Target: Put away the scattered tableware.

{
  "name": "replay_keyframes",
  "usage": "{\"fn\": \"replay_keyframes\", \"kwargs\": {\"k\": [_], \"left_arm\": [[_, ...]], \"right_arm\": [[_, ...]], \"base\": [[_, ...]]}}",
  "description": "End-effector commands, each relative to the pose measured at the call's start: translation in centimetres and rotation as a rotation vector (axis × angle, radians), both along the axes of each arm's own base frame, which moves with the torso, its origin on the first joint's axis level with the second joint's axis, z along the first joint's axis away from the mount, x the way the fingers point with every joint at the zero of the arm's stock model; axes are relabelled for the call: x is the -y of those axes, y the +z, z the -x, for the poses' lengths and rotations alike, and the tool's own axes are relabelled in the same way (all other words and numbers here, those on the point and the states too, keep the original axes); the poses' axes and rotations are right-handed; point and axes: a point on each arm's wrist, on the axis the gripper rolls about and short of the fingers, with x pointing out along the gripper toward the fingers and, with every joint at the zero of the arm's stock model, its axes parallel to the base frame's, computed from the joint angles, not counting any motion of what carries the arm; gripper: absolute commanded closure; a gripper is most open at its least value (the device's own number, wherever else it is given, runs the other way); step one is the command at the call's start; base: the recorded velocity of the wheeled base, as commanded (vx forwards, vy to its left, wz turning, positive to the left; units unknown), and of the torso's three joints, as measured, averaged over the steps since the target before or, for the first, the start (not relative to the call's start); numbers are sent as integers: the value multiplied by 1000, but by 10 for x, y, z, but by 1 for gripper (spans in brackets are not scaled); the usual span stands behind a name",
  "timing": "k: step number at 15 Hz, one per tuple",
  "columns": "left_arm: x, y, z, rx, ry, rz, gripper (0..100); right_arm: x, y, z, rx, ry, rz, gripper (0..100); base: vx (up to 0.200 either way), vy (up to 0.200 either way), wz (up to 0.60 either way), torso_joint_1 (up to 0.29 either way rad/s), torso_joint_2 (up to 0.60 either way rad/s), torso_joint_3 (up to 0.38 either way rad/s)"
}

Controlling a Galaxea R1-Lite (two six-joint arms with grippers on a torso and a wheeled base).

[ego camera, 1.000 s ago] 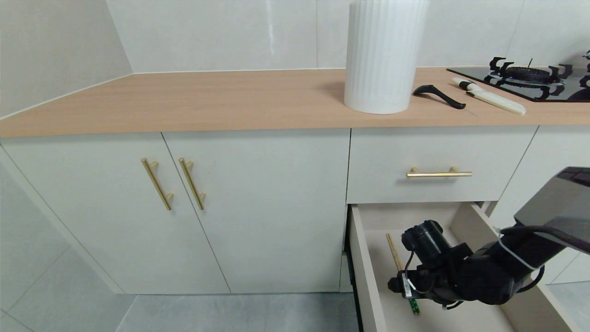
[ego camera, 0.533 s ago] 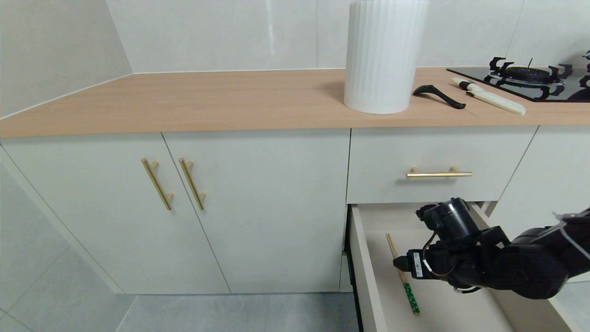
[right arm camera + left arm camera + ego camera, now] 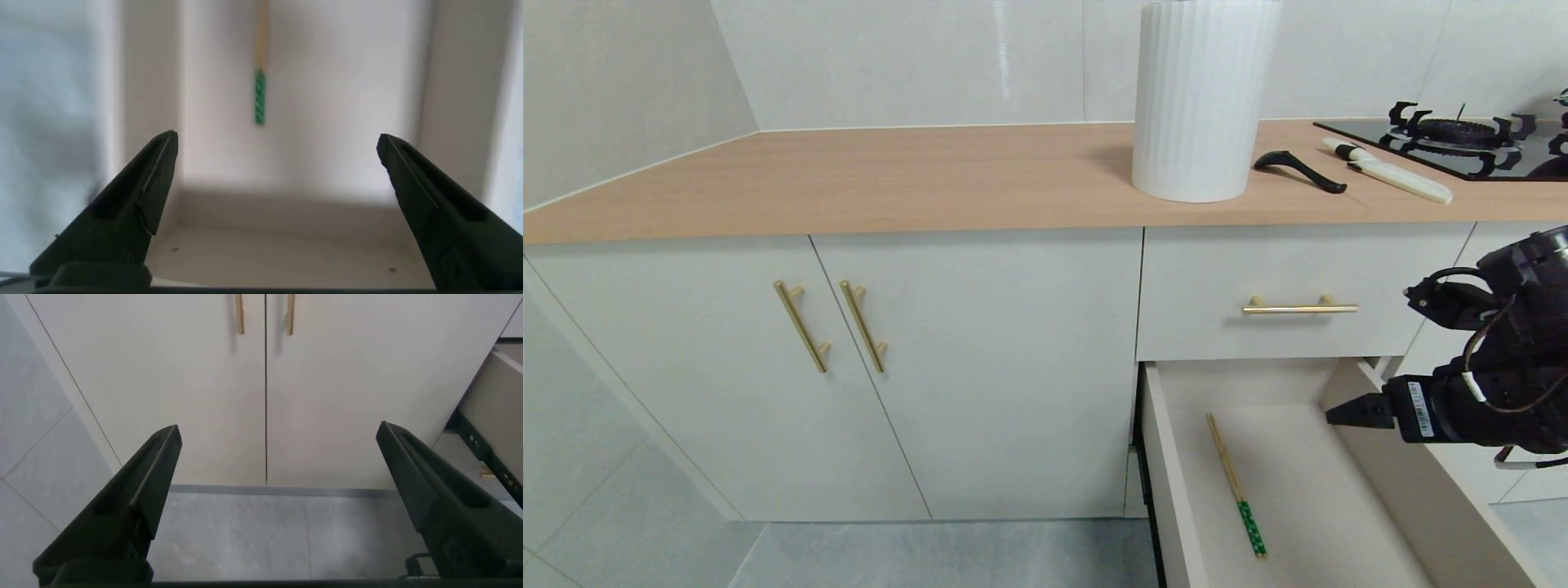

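The wooden countertop point(image 3: 890, 175) was seen well above the right gripper point(image 3: 276, 143), stretching away to its left. The pair of cabinet doors point(image 3: 265, 392) was faced by the left gripper point(image 3: 278, 437), whose jaws were spread wide with nothing between them, over the grey floor point(image 3: 245, 531). The open drawer point(image 3: 1168, 490) lay below the right gripper, which was held over the drawer's right wall. Its jaws were likewise held wide apart and empty.

A second earlier that gripper had been low inside the drawer, directly over the chopsticks. Half a second later it had been raised partway, and it was now found lifted clear and drawn off to the right, level with the closed upper drawer front point(image 3: 1298, 278).

The white ribbed canister point(image 3: 1201, 98) was left standing on the countertop, high above the right gripper and to its left, unmoved across the frames. The black hob point(image 3: 1462, 143) sat above the gripper at the countertop's far right. The white knife point(image 3: 1388, 170) and, just beside it, the black-handled utensil point(image 3: 1298, 169) were left where they had been, between canister and hob.

The chopsticks point(image 3: 1236, 494) were found lying flat on the drawer floor near its left wall, below and left of the right gripper and well apart from it, green ends nearest the drawer front, now fully uncovered and unshifted.
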Motion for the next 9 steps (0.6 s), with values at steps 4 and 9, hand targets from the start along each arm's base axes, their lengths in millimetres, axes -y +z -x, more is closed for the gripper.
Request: {"fn": "replay_keyframes", "kwargs": {"k": [4,9], "left_arm": [[0,0,0,-1,1,0,0],[0,0,0,0,1,0,0]], "right_arm": [[12,15,14,72,2,15,0],[13,18,20,92,19,30,0]], "base": [[0,0,0,0,0,0],[0,0,0,78,-190,-159]]}}
